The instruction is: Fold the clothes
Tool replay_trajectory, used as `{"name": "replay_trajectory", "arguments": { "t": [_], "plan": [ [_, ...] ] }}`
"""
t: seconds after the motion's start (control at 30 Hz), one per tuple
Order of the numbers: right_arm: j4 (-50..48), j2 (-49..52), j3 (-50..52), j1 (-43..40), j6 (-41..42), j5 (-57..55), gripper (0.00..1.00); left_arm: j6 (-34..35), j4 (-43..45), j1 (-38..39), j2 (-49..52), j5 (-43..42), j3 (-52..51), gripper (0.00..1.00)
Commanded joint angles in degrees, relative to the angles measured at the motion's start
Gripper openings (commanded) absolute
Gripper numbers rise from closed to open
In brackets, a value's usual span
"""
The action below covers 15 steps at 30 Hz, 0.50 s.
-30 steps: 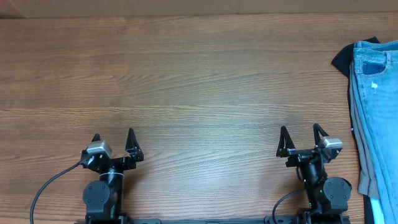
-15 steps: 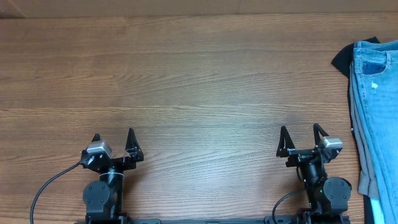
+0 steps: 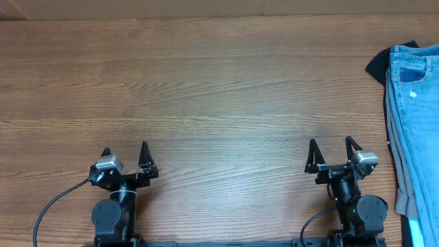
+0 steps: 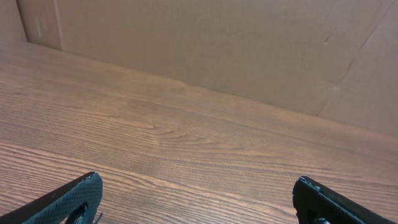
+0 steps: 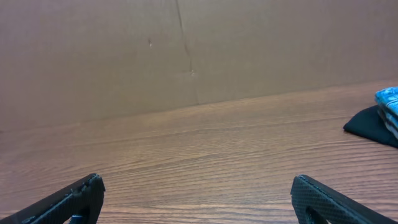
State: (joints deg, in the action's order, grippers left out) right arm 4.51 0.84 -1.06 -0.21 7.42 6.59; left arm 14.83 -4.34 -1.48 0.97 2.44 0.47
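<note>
While both arms sit at the near edge of the table (image 3: 206,89), the left tool (image 3: 124,147) and the right tool (image 3: 330,140) each stand with fingers spread wide, holding nothing and touching no cloth. The jeans (image 3: 418,116) lie along the table's right edge, partly out of view, well apart from the left tool and off to the right of the right tool, with a pocket and a small white mark showing near their far end. They rest on grey trousers (image 3: 403,197), whose edge shows along their left side, and a black garment (image 3: 376,65) pokes out at their far left corner.
</note>
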Motion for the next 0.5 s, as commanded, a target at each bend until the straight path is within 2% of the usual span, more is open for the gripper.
{"name": "replay_trajectory", "arguments": {
  "t": [0.0, 0.33, 0.4, 0.47],
  "plan": [
    [-0.28, -0.68, 0.59, 0.37, -0.17, -0.55, 1.0, -0.9, 0.24, -0.04, -0.35, 0.92, -0.17, 1.0],
    [-2.38, -0.68, 0.59, 0.37, 0.26, 0.0, 1.0, -0.9, 0.24, -0.04, -0.33, 0.92, -0.17, 1.0],
    [-5.14, -0.68, 0.59, 0.44, 0.26, 3.87, 1.0, -0.9, 0.24, -0.04, -0.35, 0.92, -0.17, 1.0],
    [-7.63, -0.68, 0.59, 0.48, 0.96, 13.46, 1.0, -0.9, 0.24, -0.04, -0.35, 0.92, -0.17, 1.0]
  ]
}}
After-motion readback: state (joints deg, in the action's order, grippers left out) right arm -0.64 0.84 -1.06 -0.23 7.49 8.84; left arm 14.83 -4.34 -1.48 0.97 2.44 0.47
